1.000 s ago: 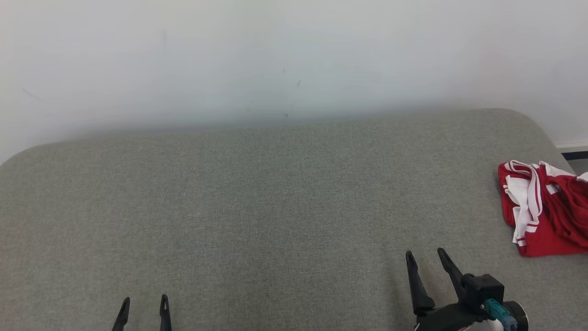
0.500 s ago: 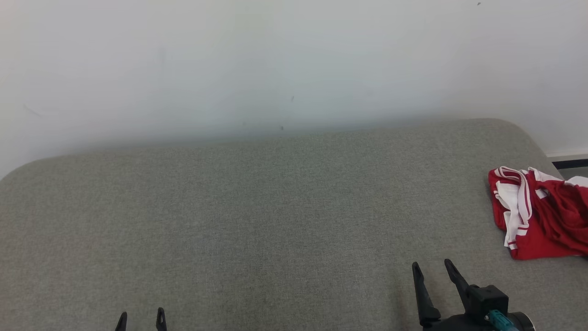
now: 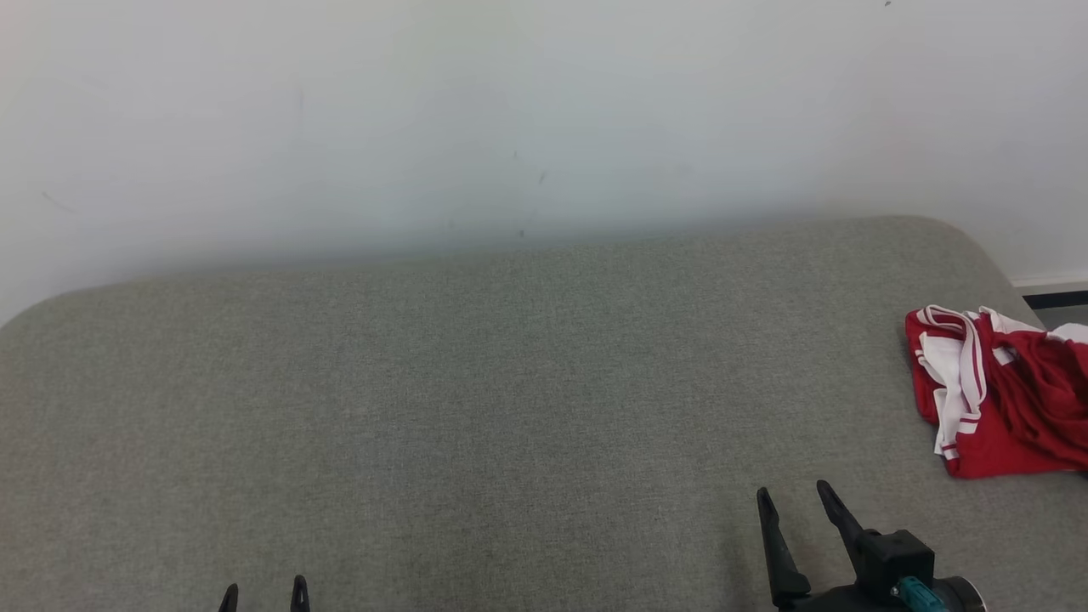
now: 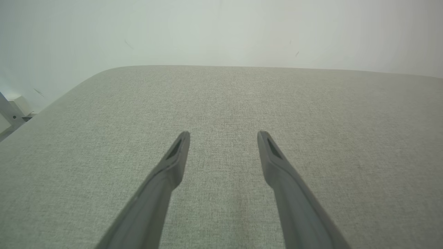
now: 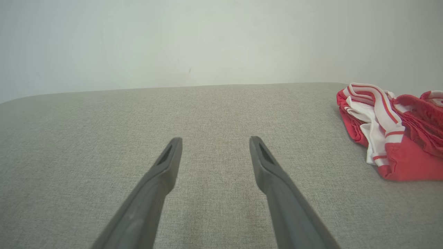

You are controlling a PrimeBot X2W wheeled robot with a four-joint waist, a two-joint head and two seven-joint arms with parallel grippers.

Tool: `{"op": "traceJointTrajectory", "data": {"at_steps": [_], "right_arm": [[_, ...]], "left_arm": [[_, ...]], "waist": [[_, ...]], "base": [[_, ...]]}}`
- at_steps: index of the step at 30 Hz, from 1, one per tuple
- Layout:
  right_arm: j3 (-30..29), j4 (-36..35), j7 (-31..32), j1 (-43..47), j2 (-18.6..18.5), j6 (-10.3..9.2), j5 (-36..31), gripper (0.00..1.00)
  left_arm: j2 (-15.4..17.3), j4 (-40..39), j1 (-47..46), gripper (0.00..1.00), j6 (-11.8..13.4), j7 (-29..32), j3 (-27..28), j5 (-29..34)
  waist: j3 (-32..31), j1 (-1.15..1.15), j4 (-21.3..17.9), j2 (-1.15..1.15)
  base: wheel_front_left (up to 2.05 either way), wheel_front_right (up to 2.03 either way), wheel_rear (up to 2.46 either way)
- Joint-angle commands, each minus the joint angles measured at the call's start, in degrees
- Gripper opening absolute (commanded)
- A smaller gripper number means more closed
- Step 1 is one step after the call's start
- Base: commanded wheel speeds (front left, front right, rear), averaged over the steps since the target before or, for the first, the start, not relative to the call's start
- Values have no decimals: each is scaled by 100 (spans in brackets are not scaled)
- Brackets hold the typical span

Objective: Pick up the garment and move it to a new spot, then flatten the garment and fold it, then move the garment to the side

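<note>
Your left end effector [image 3: 264, 588] sits low left over the grey fabric surface [image 3: 510, 382], jaws wide apart, empty. Your right end effector [image 3: 792, 490], lower right: same, wide apart and empty. Red-and-white garment [image 3: 994, 408] lies crumpled at the surface's right edge, apart from both.

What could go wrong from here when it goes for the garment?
The garment lies crumpled at the right edge of the cushion, partly cut off in the head view, so a nudge might push it over the side. Because it is bunched, the open right fingers could pinch several layers at once, making flattening harder.
</note>
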Motion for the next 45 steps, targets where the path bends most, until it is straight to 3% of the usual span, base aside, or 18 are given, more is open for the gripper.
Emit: {"op": "traceJointTrajectory", "data": {"at_steps": [1,45], "right_arm": [[35,-31,-23,-11,9,-16,-80,100],[219,14,-23,-61,8,-16,25,100]], "left_arm": [[-9,6,37,100,-3,-15,-2,-27],[-8,104,-9,100,-62,-15,-18,-210]], "waist": [[19,0,5,0],[142,0,104,0]], "base": [[0,0,0],[0,0,0]]}}
